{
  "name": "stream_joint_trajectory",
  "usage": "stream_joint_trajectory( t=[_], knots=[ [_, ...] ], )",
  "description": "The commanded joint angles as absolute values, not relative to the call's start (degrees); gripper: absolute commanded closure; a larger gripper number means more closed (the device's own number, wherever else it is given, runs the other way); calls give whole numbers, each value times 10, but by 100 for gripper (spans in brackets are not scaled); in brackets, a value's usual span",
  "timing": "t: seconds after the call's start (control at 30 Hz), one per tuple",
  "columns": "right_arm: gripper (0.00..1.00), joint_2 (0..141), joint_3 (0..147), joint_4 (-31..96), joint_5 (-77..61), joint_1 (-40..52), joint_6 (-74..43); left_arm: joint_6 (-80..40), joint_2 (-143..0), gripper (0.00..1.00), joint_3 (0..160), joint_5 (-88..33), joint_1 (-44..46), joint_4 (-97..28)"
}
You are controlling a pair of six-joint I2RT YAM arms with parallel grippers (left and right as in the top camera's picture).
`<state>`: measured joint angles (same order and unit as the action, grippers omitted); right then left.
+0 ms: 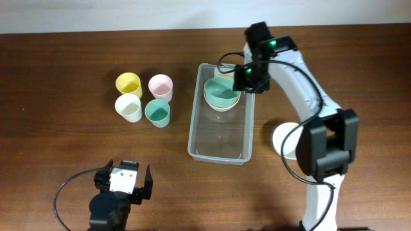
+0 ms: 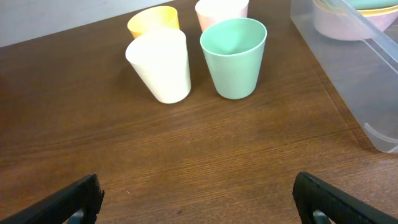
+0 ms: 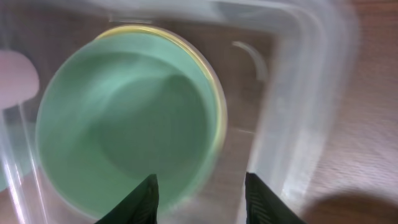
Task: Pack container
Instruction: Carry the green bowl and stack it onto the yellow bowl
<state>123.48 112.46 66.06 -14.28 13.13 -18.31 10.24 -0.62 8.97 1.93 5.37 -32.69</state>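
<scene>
The clear container (image 1: 194,138) stands mid-table. At its far end sits a stack of bowls with a green bowl (image 1: 221,92) on top; yellow and pink rims show beneath it. My right gripper (image 1: 248,77) hovers over the container's far right corner, open and empty. In the right wrist view its fingers (image 3: 199,182) straddle the rim of the green bowl (image 3: 124,124). My left gripper (image 1: 125,183) is open and empty near the front edge, its fingers (image 2: 199,190) wide apart over bare wood. The container's corner (image 2: 373,93) shows at the right of the left wrist view.
Several cups stand left of the container: yellow (image 1: 128,83), pink (image 1: 160,86), white (image 1: 128,108) and green (image 1: 157,113). They also show in the left wrist view, the white cup (image 2: 161,65) and green cup (image 2: 234,57) nearest. A white bowl (image 1: 282,140) lies right of the container, partly behind the arm.
</scene>
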Motion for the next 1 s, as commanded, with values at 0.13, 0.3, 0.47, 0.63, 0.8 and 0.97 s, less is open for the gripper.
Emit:
stream_joint_trajectory(
  t=[0.13,0.3,0.47,0.63,0.8,0.97],
  knots=[
    [58,1040,1137,749,-148,27,-156,98,-4,0,86,17,51,-323],
    [65,1024,1133,778,-206,31,-98,98,-4,0,86,17,51,-323],
    [88,1070,1100,705,-201,103,-99,98,-4,0,86,17,51,-323],
    [96,1172,1094,616,-203,150,-125,98,-4,0,86,17,51,-323],
    [96,1254,1094,586,-223,173,-131,98,-4,0,86,17,51,-323],
    [96,1286,1093,616,-222,197,-122,98,-4,0,86,17,51,-323]
  ],
)
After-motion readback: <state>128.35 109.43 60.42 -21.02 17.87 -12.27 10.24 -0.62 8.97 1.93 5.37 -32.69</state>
